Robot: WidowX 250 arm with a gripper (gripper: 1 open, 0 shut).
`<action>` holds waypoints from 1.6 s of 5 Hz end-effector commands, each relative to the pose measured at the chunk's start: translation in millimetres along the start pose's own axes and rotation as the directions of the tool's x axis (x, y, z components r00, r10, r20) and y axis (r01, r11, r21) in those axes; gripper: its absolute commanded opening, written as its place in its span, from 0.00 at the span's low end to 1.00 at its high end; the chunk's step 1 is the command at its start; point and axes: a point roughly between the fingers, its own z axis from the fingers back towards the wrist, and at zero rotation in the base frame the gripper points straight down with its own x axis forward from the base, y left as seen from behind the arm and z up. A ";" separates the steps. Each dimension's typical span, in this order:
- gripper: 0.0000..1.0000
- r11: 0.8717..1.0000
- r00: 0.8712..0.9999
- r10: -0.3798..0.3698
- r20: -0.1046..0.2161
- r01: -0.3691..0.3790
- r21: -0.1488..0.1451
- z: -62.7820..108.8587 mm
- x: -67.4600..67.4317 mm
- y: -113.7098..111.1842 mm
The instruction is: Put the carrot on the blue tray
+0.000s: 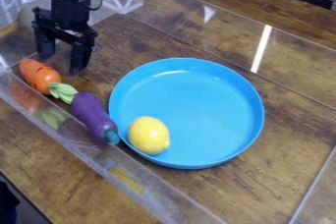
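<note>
The carrot [38, 73] lies on the wooden table at the left, orange with its pale green tip [61, 90] pointing toward the eggplant. My gripper [63, 61] hangs just behind the carrot, pointing down, open, with nothing between its black fingers [82, 59]. I cannot tell whether a fingertip touches the carrot. The blue tray [217, 95] sits to the right in mid-table, apart from the carrot.
A yellow lemon [149, 135] rests on the tray's near-left edge. A purple eggplant [92, 116] lies between the carrot and the tray. A clear plastic wall [79, 154] runs along the table's front-left side, close to the carrot.
</note>
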 end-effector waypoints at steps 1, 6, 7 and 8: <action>1.00 0.998 0.995 0.059 0.079 -0.059 -0.005 22.8 3.8 4.9; 1.00 0.903 0.908 0.418 0.003 -0.416 -0.105 -2.6 -15.3 10.4; 1.00 0.876 0.882 0.471 -0.011 -0.469 -0.114 -5.3 -23.6 10.9; 1.00 0.870 0.877 0.480 -0.016 -0.479 -0.115 -3.7 -14.5 9.1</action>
